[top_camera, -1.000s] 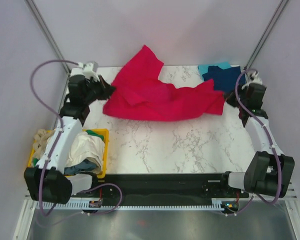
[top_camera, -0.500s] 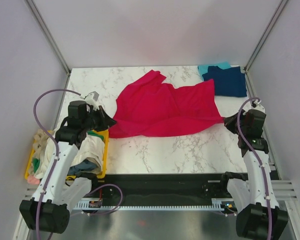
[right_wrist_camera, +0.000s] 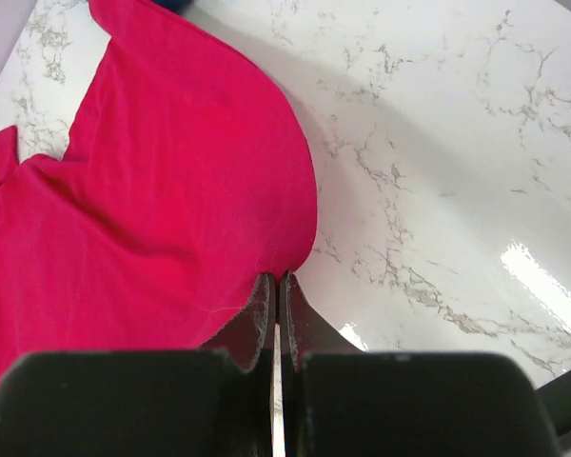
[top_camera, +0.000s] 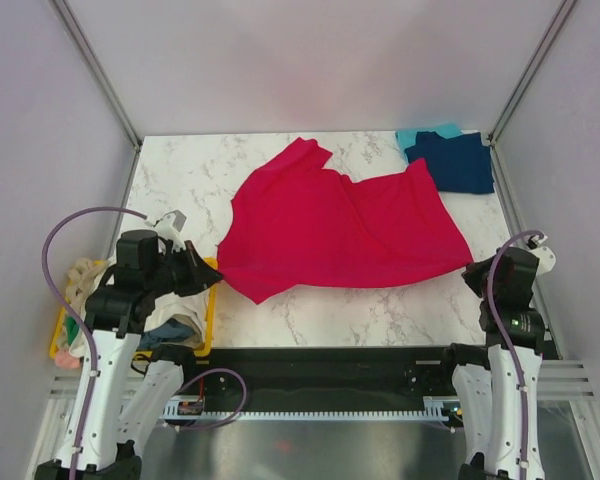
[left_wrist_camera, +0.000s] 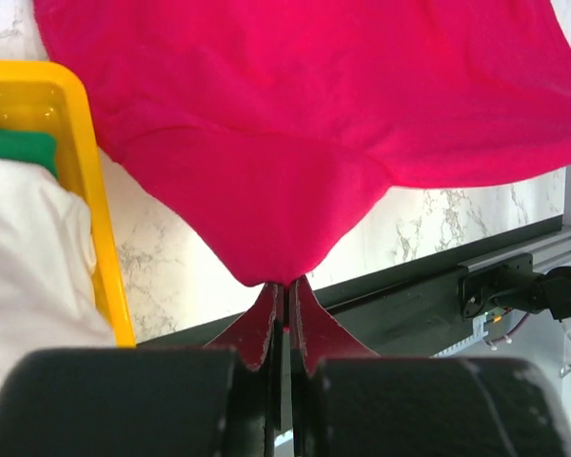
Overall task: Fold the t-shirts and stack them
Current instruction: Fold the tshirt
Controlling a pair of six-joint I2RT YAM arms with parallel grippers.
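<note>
Both arms have pulled back toward the bottom of the overhead frame, dragging the crimson t-shirt [top_camera: 345,230] down from the top of the table [top_camera: 380,310] until it lies spread across the centre. The left fingers [top_camera: 198,272] pinch its lower-left corner beside the yellow bin [top_camera: 212,300], and the right fingers [top_camera: 472,274] pinch the lower-right corner. A folded navy t-shirt [top_camera: 458,162] rests on a teal t-shirt [top_camera: 420,135] in the upper right.

From the left wrist, the left fingers [left_wrist_camera: 257,328] are clamped shut on a point of the crimson t-shirt [left_wrist_camera: 314,114] at lower centre. The yellow bin [left_wrist_camera: 76,171] and a cream t-shirt [left_wrist_camera: 29,257] inside it fill the left edge.

From the right wrist, the right fingers [right_wrist_camera: 247,328] are closed on the hem tip of the crimson t-shirt [right_wrist_camera: 152,209] at bottom centre. Bare table [right_wrist_camera: 438,190] fills the right half.

The step in hand appears to be laying the shirt flat before the first fold. The next move likely calls for releasing both corners once the cloth settles, then regrasping one side to fold it inward.
</note>
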